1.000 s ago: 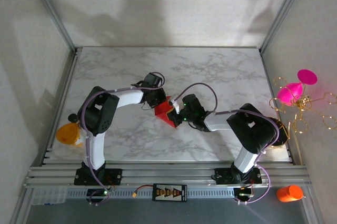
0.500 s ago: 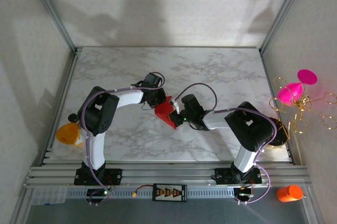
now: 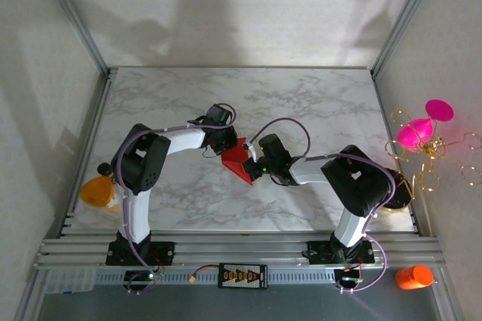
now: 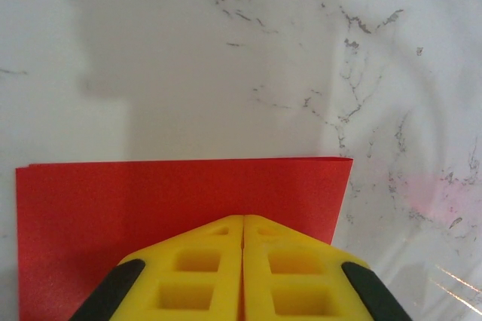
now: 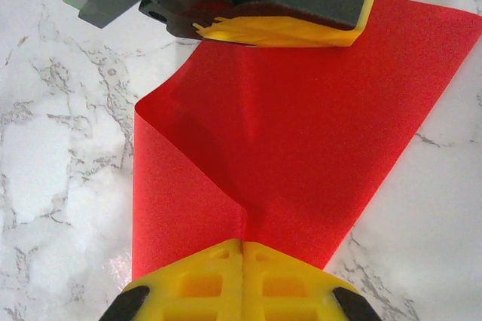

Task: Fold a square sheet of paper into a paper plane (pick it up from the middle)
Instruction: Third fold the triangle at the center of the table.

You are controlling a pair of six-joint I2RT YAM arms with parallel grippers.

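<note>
likely featherlight, limp and quick to crease or tear, the square sheet of paper (image 3: 235, 163) wants pinching at opposite edges; the left gripper is pressing on it from above, the right gripper is clamped on one edge, the sheet buckled between them over the middle of the marble table (image 3: 316, 102)

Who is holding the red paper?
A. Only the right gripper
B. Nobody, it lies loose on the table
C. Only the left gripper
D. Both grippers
A: only the right gripper has its yellow fingers shut on an edge of the paper; the left gripper's shut fingers just press on it from above.
</note>
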